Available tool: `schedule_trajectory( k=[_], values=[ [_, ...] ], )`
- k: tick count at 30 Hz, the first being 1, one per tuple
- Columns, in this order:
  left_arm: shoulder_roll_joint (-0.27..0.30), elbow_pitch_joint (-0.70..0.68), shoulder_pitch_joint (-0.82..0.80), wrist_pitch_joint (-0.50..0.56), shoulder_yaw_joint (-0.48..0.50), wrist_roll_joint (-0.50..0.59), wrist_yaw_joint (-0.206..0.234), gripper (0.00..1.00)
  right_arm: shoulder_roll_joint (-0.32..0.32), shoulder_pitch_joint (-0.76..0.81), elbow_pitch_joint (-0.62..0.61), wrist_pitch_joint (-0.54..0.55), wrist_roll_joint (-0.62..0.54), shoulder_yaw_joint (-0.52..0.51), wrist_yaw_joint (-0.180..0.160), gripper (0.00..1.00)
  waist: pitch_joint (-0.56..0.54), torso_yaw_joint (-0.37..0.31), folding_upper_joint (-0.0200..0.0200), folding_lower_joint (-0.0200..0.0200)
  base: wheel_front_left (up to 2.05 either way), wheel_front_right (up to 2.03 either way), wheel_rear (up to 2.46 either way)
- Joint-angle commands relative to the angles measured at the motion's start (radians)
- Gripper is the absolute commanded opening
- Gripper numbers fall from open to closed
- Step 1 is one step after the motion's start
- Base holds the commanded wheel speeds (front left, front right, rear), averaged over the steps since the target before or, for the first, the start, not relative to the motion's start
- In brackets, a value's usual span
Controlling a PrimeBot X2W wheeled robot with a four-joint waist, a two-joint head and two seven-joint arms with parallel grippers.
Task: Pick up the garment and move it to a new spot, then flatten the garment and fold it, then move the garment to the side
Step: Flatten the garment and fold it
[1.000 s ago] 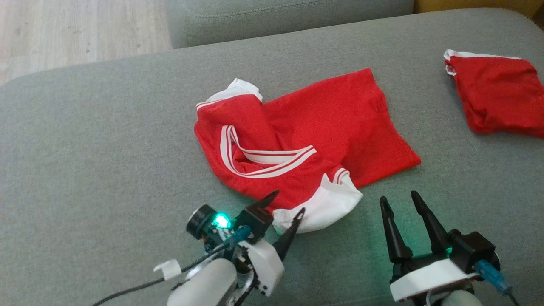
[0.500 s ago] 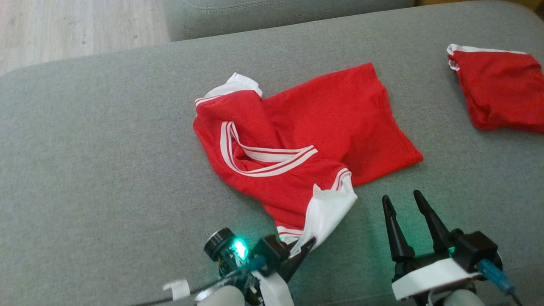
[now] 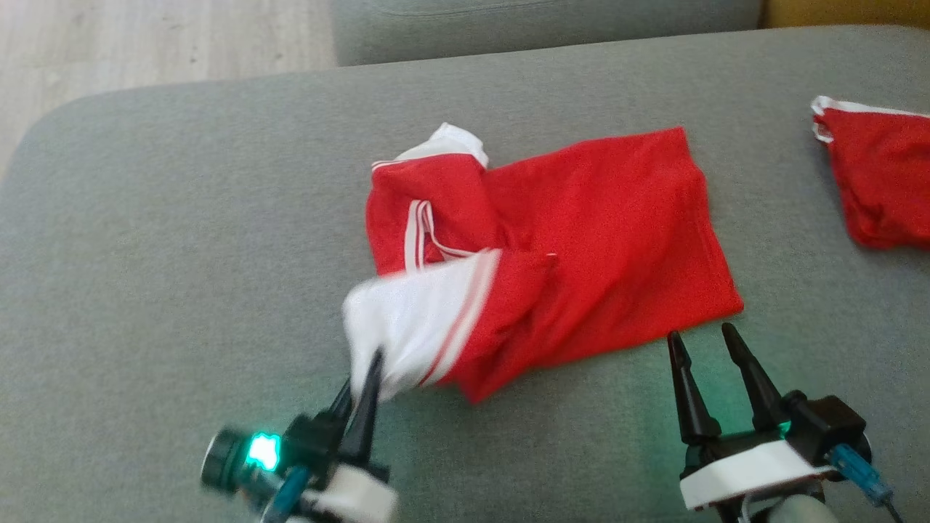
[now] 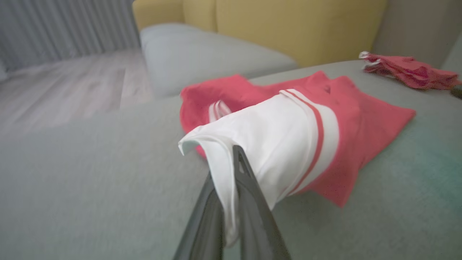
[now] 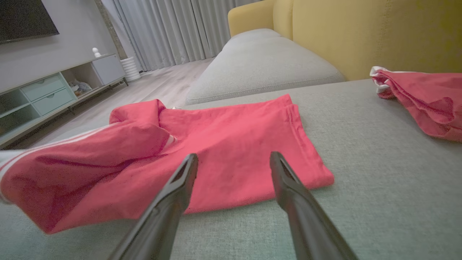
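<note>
Head view: a red shirt (image 3: 603,232) lies crumpled in the middle of a grey sofa seat (image 3: 182,254). The left gripper (image 3: 365,372) pinches its white sleeve (image 3: 407,319), which stretches toward the near left. The right gripper (image 3: 701,343) stands just beside the shirt's near hem, fingers spread wide and holding nothing. Another red garment (image 3: 883,181) lies at the far right.

Left wrist view: both fingers clamp the sleeve's edge, raised above the seat.

Right wrist view: the spread fingers point at the shirt's hem.

Garment (image 3: 581,240): I see a red shirt with white striped trim, crumpled on the grey cushion (image 3: 182,254). The body panel lies mostly flat toward the right, and the neckline is bunched at the left. The white sleeve cuff (image 3: 407,319) hangs raised off the cushion, pinched in my left hand (image 3: 367,370), with red fabric draping behind it.
</note>
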Motion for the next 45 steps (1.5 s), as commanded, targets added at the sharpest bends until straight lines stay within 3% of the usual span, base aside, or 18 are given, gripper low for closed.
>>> schedule_trajectory(
  k=[1,5,6,7,11,15,18,21,28,40,41,43,45],
  values=[
    [0.015,-0.026,0.032,-0.001,0.058,-0.047,0.021,0.0,0.001,-0.015,-0.034,-0.007,-0.002,0.018,0.007,1.0,-0.004,0.023,0.0,0.0,0.0,0.0,0.0],
    [-0.007,0.009,0.105,0.036,0.067,-0.124,0.021,0.0,-0.002,-0.017,-0.035,-0.007,-0.004,0.023,0.007,1.0,-0.004,0.051,0.0,0.0,0.0,0.0,0.0],
    [-0.013,0.016,0.116,0.051,0.062,-0.139,0.015,0.29,-0.003,-0.019,-0.035,-0.007,-0.004,0.023,0.007,1.0,-0.003,0.056,0.0,0.0,0.0,0.0,0.0],
    [-0.015,0.023,0.123,0.068,0.053,-0.147,0.009,1.0,-0.004,-0.019,-0.035,-0.007,-0.004,0.024,0.007,1.0,-0.003,0.06,0.0,0.0,0.0,0.0,0.0],
    [0.008,0.016,0.121,0.089,0.033,-0.124,0.012,1.0,-0.006,-0.018,-0.035,-0.007,-0.004,0.026,0.007,1.0,-0.004,0.072,0.0,0.0,0.0,0.0,0.0],
    [0.086,-0.003,0.098,0.108,0.059,-0.063,0.077,1.0,-0.005,-0.016,-0.037,-0.007,-0.005,0.029,0.007,1.0,-0.003,0.075,0.0,0.0,0.0,0.0,0.0],
    [0.137,-0.012,0.056,0.11,0.081,-0.044,0.073,1.0,-0.007,-0.021,-0.035,-0.007,-0.004,0.034,0.007,1.0,0.006,0.074,0.0,0.0,0.0,0.0,0.0],
    [0.157,0.002,0.017,0.105,0.082,-0.041,0.038,1.0,-0.008,-0.027,-0.032,-0.007,-0.003,0.039,0.007,1.0,0.011,0.071,0.0,0.0,0.0,0.0,0.0],
    [0.177,0.142,-0.119,0.137,0.024,-0.023,-0.114,1.0,-0.015,-0.053,-0.028,-0.007,0.001,0.058,0.007,1.0,0.035,0.027,0.0,0.0,0.0,0.0,0.0],
    [0.139,0.324,-0.173,0.09,-0.007,-0.063,-0.24,1.0,-0.013,-0.069,-0.021,-0.007,0.006,0.053,0.007,1.0,0.063,-0.005,0.0,0.0,0.0,0.0,0.0],
    [0.135,0.33,-0.178,0.085,-0.016,-0.064,-0.258,0.84,-0.014,-0.068,-0.021,-0.007,0.006,0.052,0.007,1.0,0.063,-0.003,0.0,0.0,0.0,0.0,0.0],
    [0.13,0.345,-0.187,0.081,-0.029,-0.066,-0.287,0.0,-0.015,-0.068,-0.019,-0.007,0.006,0.05,0.007,1.0,0.061,0.001,0.0,0.0,0.0,0.0,0.0],
    [0.126,0.36,-0.195,0.076,-0.039,-0.068,-0.31,0.0,-0.016,-0.068,-0.018,-0.007,0.004,0.047,0.007,1.0,0.056,0.006,0.0,0.0,0.0,0.0,0.0]
  ],
)
